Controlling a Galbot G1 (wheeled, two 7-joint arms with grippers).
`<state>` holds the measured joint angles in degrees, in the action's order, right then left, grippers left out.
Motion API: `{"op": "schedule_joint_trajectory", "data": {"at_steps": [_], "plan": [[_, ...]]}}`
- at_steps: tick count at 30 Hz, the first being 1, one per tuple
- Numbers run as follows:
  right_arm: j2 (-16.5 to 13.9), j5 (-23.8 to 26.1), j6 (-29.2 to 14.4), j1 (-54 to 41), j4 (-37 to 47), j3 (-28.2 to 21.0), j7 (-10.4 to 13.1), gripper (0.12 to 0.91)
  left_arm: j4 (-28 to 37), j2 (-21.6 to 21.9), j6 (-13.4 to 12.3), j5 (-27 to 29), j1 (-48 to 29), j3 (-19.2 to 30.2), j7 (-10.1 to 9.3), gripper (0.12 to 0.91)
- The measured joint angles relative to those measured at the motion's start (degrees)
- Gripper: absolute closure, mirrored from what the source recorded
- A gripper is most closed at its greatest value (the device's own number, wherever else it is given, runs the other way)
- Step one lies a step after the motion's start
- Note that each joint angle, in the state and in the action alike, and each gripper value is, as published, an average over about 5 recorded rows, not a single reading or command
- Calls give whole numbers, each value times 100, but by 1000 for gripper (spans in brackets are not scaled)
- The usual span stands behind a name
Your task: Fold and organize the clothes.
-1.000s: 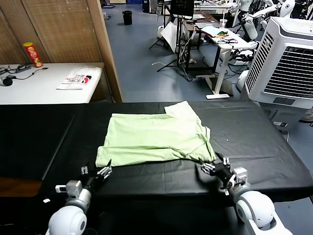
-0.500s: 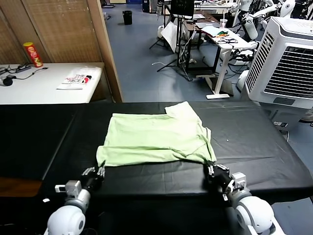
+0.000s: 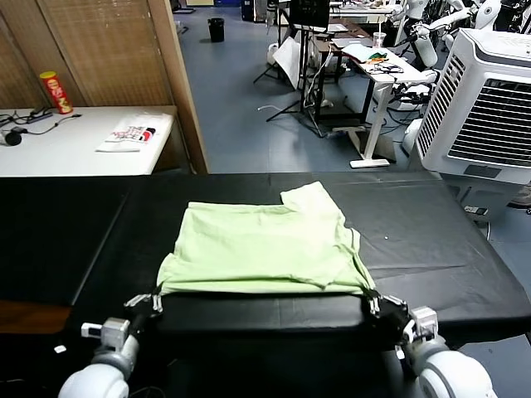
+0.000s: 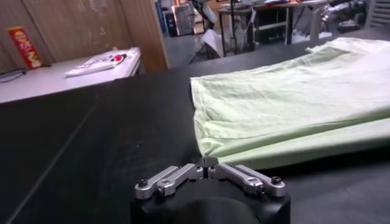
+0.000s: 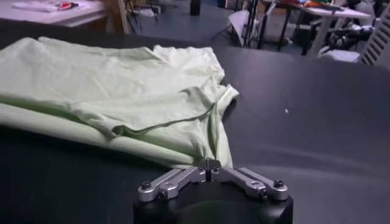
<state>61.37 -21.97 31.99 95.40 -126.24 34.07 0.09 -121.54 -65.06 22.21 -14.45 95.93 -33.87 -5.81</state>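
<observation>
On the far left, beyond the black table cover (image 3: 66,240), a white side table (image 3: 50,149) carries a red-and-yellow can (image 3: 56,91) and a flat printed packet (image 3: 129,133). Left gripper (image 3: 154,299) sits at the near edge of the cover, fingers pinched together on the near left corner of the shirt (image 3: 261,249); the left wrist view shows the fingertips (image 4: 206,166) meeting right at the hem corner. Shirt is pale green, lying flat across the middle of the cover, folded, with its near edge running straight between the two grippers and one sleeve sticking out at the far right side. Fabric shows light wrinkles, a seam fold near the right corner. Right gripper (image 3: 370,300) is likewise clamped on the near right corner, fingertips (image 5: 209,166) touching the bunched hem. Farther right, off the cover, stands a white louvred cooling unit (image 3: 489,99); desks and stands fill the blue-floored room behind.
</observation>
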Motion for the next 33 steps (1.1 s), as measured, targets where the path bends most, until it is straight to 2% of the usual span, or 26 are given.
{"op": "schedule_joint_trajectory", "data": {"at_steps": [2,4,6,8,12,15,17,20,23,27,33], "plan": [[10,22,54,117,-119,32,-1,866,-121,-22,-6,-10,231,-43,-8,904],[9,40,118,215,-235,64,3,786,-235,-44,-1,-32,440,-88,-29,901],[3,47,199,311,-374,103,28,670,-332,-70,24,-50,609,-126,-66,880],[-4,45,287,402,-530,144,60,569,-424,-99,74,-72,748,-158,-110,810],[-10,-37,412,503,-839,230,99,345,-634,-121,274,-129,944,-198,-272,596],[-50,-252,430,436,-975,311,144,250,-824,-125,475,-234,993,-236,-439,429],[-104,-364,376,281,-969,340,191,234,-970,-126,588,-348,977,-281,-512,324],[-217,-435,251,-221,-741,270,282,228,-1152,-88,730,-506,866,-345,-617,247],[-330,-557,196,-1020,-265,59,395,227,-1156,1,850,-737,513,-338,-719,234],[-373,-665,141,-2241,551,-385,488,227,-788,163,1108,-1225,-415,-189,-790,232],[-178,-656,119,-3943,2062,-1155,539,227,242,413,1222,-1854,-2113,264,-644,232]]}}
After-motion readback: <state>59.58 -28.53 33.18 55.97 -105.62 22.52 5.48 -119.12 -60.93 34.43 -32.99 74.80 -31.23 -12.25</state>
